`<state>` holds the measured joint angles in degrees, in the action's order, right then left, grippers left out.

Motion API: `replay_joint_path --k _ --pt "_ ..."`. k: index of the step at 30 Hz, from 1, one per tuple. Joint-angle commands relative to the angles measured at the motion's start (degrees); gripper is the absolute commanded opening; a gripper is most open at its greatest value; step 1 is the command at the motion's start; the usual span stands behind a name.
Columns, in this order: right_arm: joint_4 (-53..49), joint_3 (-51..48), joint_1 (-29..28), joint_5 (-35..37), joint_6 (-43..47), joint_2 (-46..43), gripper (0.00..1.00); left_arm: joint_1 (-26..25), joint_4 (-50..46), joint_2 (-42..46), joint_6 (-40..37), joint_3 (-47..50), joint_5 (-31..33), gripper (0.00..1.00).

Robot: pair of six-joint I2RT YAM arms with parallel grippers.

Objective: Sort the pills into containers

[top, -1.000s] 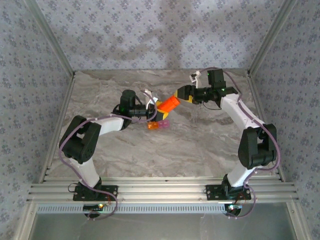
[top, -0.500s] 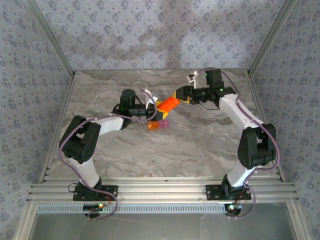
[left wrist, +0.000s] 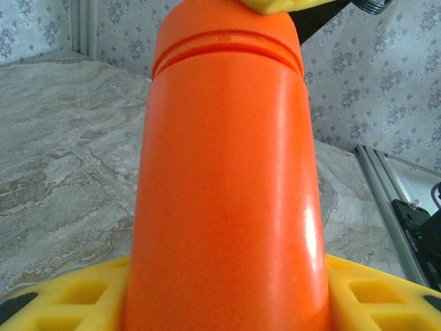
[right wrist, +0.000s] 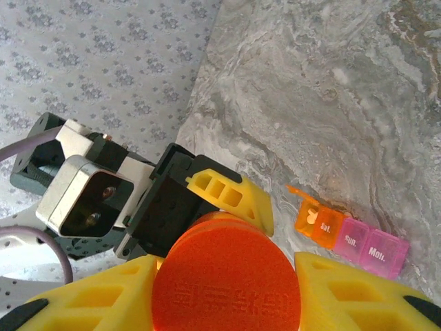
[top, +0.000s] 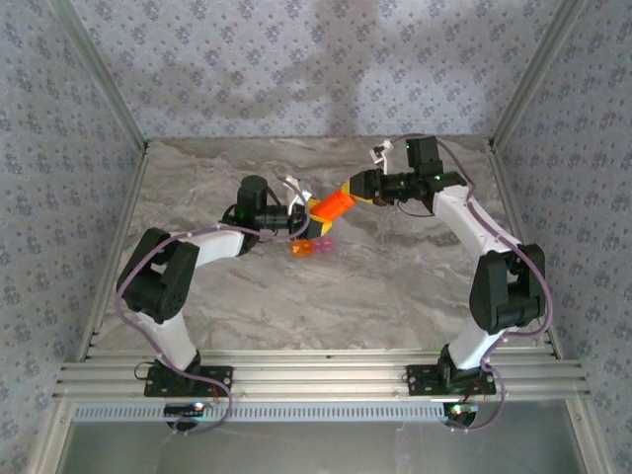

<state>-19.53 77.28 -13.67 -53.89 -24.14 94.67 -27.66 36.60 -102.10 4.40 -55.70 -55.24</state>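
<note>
An orange pill bottle (top: pixel 332 205) hangs tilted above the table between both arms. My left gripper (top: pixel 314 209) is shut on its body; in the left wrist view the bottle (left wrist: pixel 224 179) rises between the yellow fingers (left wrist: pixel 386 296). My right gripper (top: pixel 354 191) is shut on the round orange cap (right wrist: pixel 226 279), a yellow finger (right wrist: pixel 358 293) pressing each side. The containers (top: pixel 311 247), joined orange (right wrist: pixel 314 221) and pink (right wrist: pixel 372 240) compartments, lie on the table just below the bottle. The orange lid stands open, with a small pale pill-like piece (right wrist: pixel 311 216) inside. Other pills are hidden.
The marble tabletop (top: pixel 395 286) has free room in front and to the right. Patterned walls with metal corner posts (top: pixel 109 99) close in the back and sides. An aluminium rail (top: pixel 316 375) runs along the near edge by the arm bases.
My right gripper has slid a little left onto the bottle's cap and its jaws have closed on it. The left arm and the bottle have stayed put.
</note>
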Motion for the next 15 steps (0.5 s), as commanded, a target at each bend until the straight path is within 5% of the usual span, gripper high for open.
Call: replay_joint_path --k 1,8,15 --pt "-2.4 -0.2 -1.8 2.8 -4.4 0.7 0.42 0.1 0.0 0.2 -2.2 -2.9 -0.9 0.0" --pt "-1.7 -2.8 -4.3 12.0 -14.0 -0.8 0.39 0.1 -3.0 0.2 -4.6 -3.7 0.5 0.0" --pt "-0.2 -2.7 -4.8 12.6 -16.2 -1.2 0.4 0.1 -2.7 -0.1 -4.4 -3.7 0.8 0.0"
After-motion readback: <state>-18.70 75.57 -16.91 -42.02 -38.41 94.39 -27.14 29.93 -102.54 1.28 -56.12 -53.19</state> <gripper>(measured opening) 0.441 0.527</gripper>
